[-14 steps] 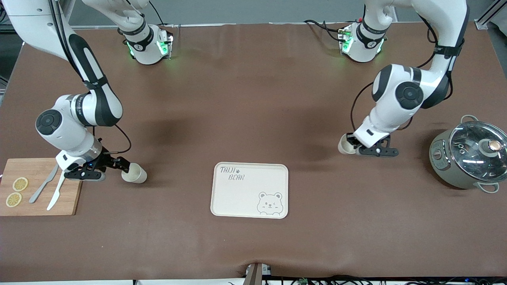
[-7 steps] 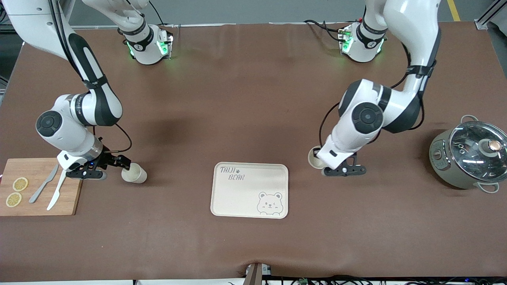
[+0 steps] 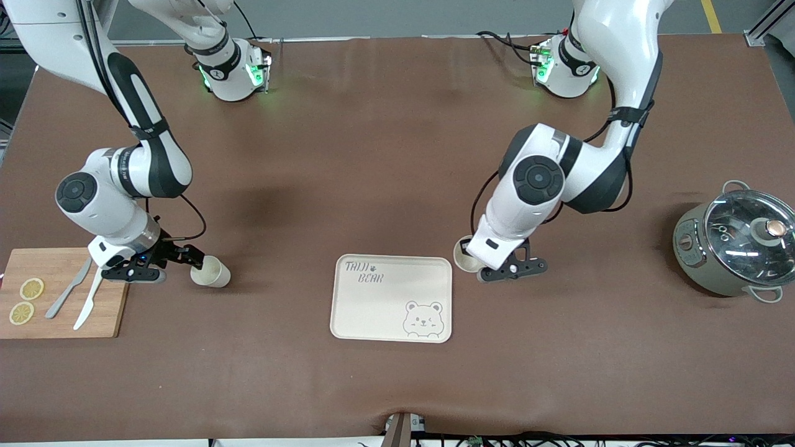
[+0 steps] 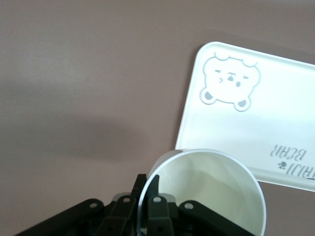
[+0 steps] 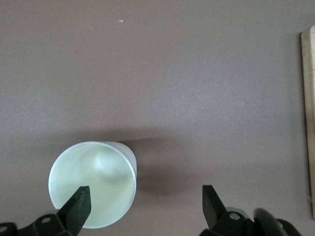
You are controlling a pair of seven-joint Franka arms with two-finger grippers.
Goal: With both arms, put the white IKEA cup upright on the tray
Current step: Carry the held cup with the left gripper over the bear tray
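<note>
Two white cups to watch.

First, the held cup (image 3: pixel 463 257), mouth up, pinched by its rim in the left gripper (image 3: pixel 477 264). Jaws clamped tight on the thin wall, one finger inside and one outside, as seen from the left wrist.

Moved a long way in the last second: away from the pot (image 3: pixel 736 242), across toward the middle of the table (image 3: pixel 397 155). Now up in the air, just beside the tray (image 3: pixel 372 310), at the corner toward the left arm's end. Not over the tray yet. Not set down yet. Good news for the job all the same: probably only a short hop sideways left, then down, then let go. Best done slowly, to keep the cup from tipping on landing.

Next, the other cup (image 3: pixel 210 272), down on the table near the wooden board (image 3: pixel 62 292), toward the right arm's end. Standing upright, by the look of it. No change there at all. Right gripper (image 3: pixel 186 256) still low beside it, jaws wide apart, holding nothing, one finger (image 5: pixel 78 209) right at the cup's mouth. Waiting for now, most likely.
</note>
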